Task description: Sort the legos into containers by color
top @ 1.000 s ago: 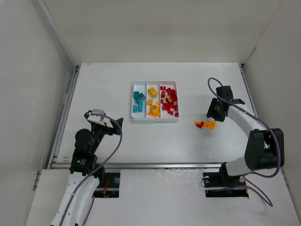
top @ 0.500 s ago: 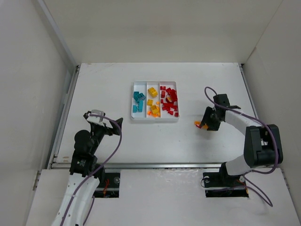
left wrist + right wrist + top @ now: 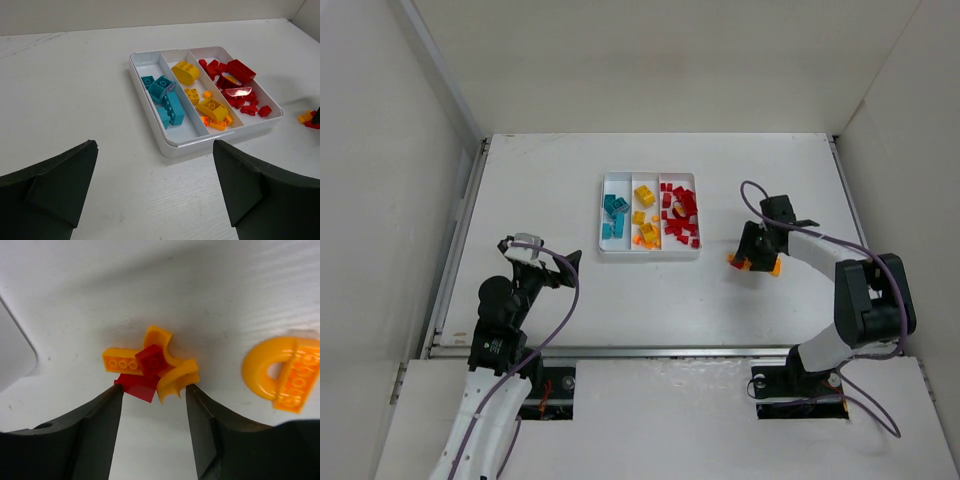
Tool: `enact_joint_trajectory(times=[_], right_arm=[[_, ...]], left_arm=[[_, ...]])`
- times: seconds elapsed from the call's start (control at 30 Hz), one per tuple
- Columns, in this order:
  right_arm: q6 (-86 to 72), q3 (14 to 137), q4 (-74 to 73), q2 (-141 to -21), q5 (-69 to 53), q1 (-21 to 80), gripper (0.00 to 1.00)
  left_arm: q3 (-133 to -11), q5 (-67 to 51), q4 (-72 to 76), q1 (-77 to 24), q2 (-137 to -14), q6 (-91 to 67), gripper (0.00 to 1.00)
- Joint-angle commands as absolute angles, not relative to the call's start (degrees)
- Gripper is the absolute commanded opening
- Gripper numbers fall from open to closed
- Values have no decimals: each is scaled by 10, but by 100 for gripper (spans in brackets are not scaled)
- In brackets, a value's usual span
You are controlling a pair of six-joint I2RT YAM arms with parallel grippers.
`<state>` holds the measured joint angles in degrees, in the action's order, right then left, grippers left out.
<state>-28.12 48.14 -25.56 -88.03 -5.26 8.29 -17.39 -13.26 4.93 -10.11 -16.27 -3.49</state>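
A small clump of red and orange-yellow legos (image 3: 150,367) lies on the table just right of the white tray (image 3: 650,256). My right gripper (image 3: 153,387) is down over it, open, with one fingertip at each side of the clump's near edge. In the top view the clump (image 3: 733,262) shows left of the right gripper (image 3: 752,255). An orange arch piece (image 3: 280,372) lies apart on the other side, also seen from above (image 3: 775,267). The tray's compartments hold teal (image 3: 165,100), yellow (image 3: 202,97) and red legos (image 3: 235,82). My left gripper (image 3: 154,145) is open and empty, well short of the tray.
White walls enclose the table on the left, right and back. The tray's front rim (image 3: 200,147) faces the left gripper. A corner of the tray (image 3: 15,357) shows at the left edge of the right wrist view.
My right gripper has moved left and down onto the loose legos. The pieces have shifted left toward the tray, and the orange arch now lies apart on the right. The left arm has not moved.
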Motion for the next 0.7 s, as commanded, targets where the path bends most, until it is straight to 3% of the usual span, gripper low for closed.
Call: enact_joint_trajectory(times=[0.0, 0.17, 0.33, 0.5, 0.67], right_arm=[[-272, 509, -250, -899, -17, 112, 56], [-272, 509, -250, -904, -11, 125, 41], [-267, 509, -272, -893, 26, 125, 41], [-257, 509, -284, -876, 40, 125, 21], [-257, 509, -284, -876, 40, 125, 12]], left_arm=[[-171, -137, 78, -100, -161, -33, 99], [-171, -137, 78, -100, -161, -33, 99], [-171, -137, 78, -100, -161, -33, 99], [-171, -137, 78, -100, -161, -33, 99], [-171, -137, 78, -100, -161, -33, 99]])
